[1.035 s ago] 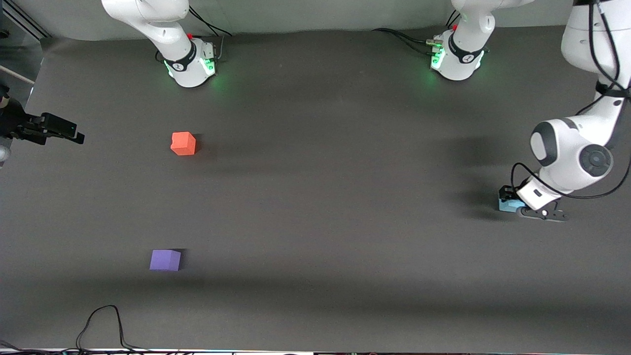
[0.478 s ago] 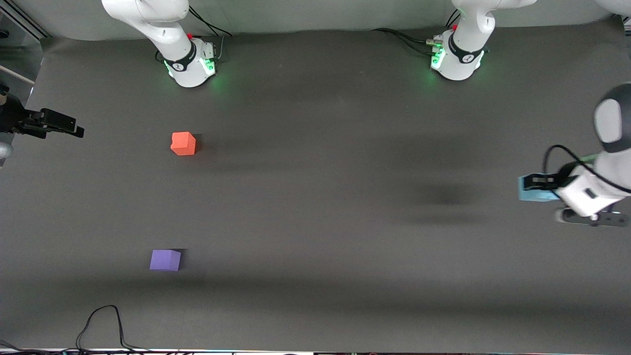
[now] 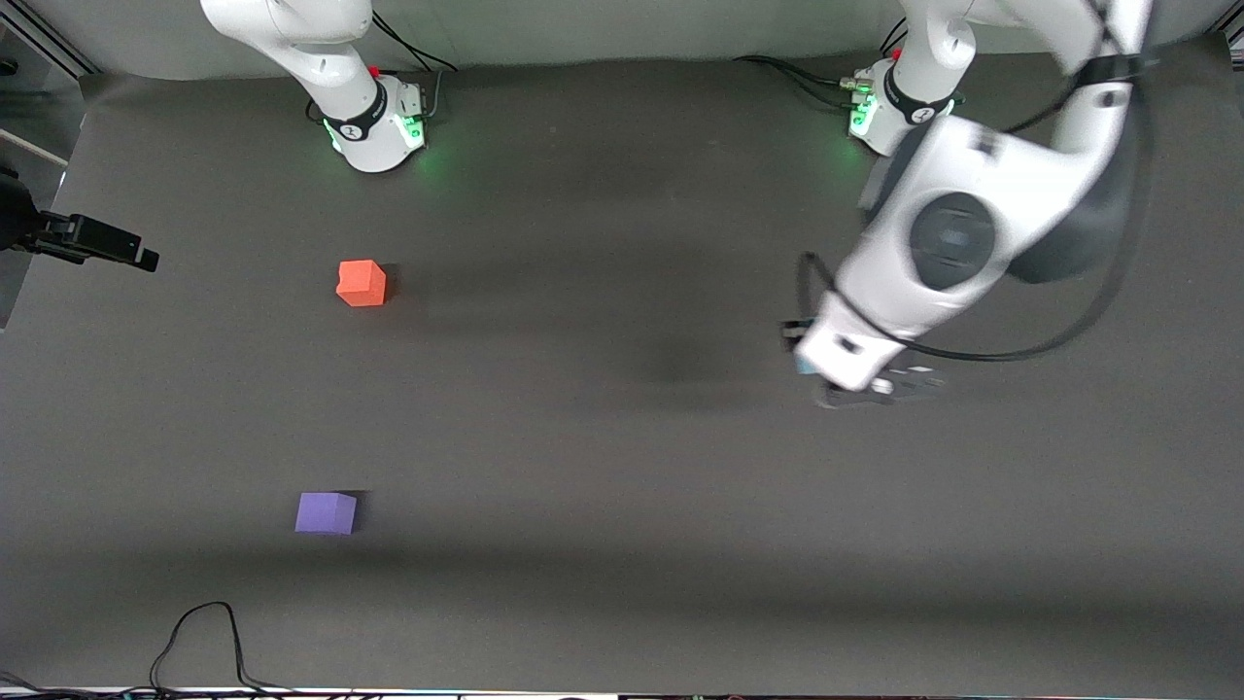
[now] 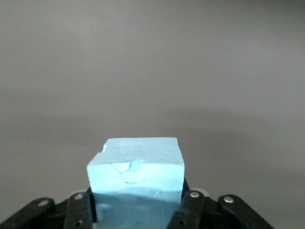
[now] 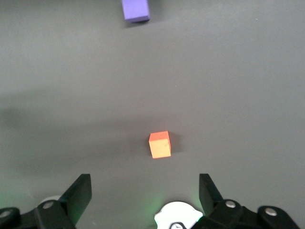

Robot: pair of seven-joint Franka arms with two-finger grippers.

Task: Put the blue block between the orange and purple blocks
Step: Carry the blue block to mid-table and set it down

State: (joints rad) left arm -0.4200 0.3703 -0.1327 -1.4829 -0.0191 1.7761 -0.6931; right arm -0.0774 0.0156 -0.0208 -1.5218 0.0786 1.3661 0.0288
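Observation:
My left gripper (image 3: 802, 354) is up in the air over the table's half at the left arm's end, shut on the sky-blue block (image 4: 136, 162). In the front view only a sliver of the blue block (image 3: 803, 367) shows under the hand. The orange block (image 3: 362, 283) sits on the mat toward the right arm's end. The purple block (image 3: 326, 512) sits nearer the front camera than the orange one. Both also show in the right wrist view, orange (image 5: 159, 144) and purple (image 5: 136, 9). My right gripper (image 5: 143, 195) is open and empty, held high at the right arm's end (image 3: 136, 255).
The two arm bases (image 3: 374, 126) (image 3: 899, 117) stand along the table's back edge. A black cable (image 3: 204, 637) loops at the front edge near the purple block. Dark mat lies between the orange and purple blocks.
My left gripper has lifted the blue block off the mat at the left arm's end and swung it toward the table's middle. The right gripper has drifted slightly.

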